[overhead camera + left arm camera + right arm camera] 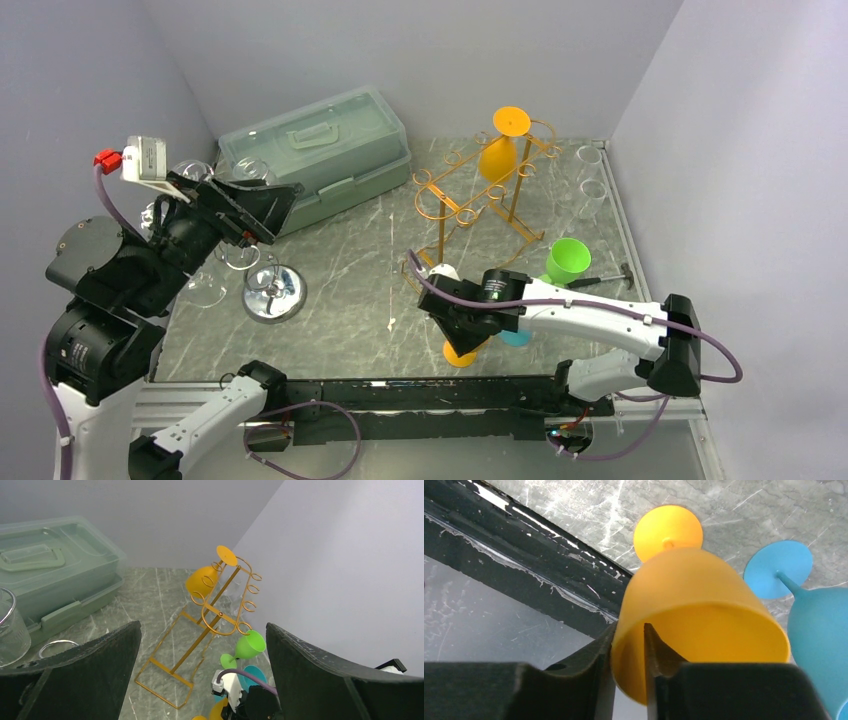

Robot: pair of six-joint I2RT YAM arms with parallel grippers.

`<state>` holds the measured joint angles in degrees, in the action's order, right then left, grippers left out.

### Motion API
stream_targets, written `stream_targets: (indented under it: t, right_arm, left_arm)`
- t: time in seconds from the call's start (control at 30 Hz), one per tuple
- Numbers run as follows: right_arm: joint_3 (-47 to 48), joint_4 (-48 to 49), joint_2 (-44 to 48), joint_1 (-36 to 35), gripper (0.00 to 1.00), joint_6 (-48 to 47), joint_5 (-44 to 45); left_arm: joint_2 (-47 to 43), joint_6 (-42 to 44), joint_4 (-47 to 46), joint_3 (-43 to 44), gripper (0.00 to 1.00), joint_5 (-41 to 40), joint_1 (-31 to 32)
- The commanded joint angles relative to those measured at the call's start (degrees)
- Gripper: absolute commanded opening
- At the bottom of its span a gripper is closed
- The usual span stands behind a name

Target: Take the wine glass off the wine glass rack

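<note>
wine glass rack (pixel 480 190) stands at rear centre-right of the table (pixel 340 260), clear of both walls. hanging wine glass (pixel 498 157) is on the rack's rear hooks, upside down, foot uppermost. lidded box (pixel 315 150) sits at rear left, to the left of the rack. round-based stand (pixel 273 293) is at front left, before the box, with glasses around it. second glass (pixel 460 352) stands upright at front centre, before the rack and just behind the front rail (pixel 420 385). right gripper (pixel 628 635) straddles its rim, one finger inside the bowl, one outside. third glass (pixel 517 338) stands just right of the second. fourth glass (pixel 568 260) stands upright, right of the rack's base. two cups (pixel 590 155) stand at rear right, along the right wall.
</note>
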<state>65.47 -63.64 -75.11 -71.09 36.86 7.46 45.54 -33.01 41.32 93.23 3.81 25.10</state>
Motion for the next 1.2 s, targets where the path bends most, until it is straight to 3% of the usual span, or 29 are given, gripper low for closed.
stream_targets:
  t: [0.0,0.27,0.63,0.9,1.03,1.17]
  right_arm:
    - [2.21,0.1,-0.89,-0.28,0.31,-0.66,2.01]
    - [9.55,-4.27,-1.25,-0.28,0.52,-1.16,4.74]
    - [17.74,-7.93,2.99,-0.25,0.64,-1.63,3.91]
    - [33.91,-6.1,5.63,0.05,0.75,-3.73,8.57]
    - [45.74,-1.98,3.04,4.62,0.79,-8.54,14.71]
    - [52.93,6.34,1.06,15.9,0.82,-13.37,13.76]
  left_arm:
    - [-0.36,1.48,-1.33,0.58,1.0,0.27,0.03]
    - [0.35,2.07,-0.6,1.72,0.99,0.03,0.03]
    - [1.71,2.01,-0.6,2.21,1.0,0.62,0.01]
    - [2.27,1.61,-1.04,2.22,1.0,1.31,0.03]
    - [2.9,1.23,-1.52,2.14,0.99,1.86,0.03]
    - [3.92,1.15,-1.74,2.15,0.99,2.52,0.03]
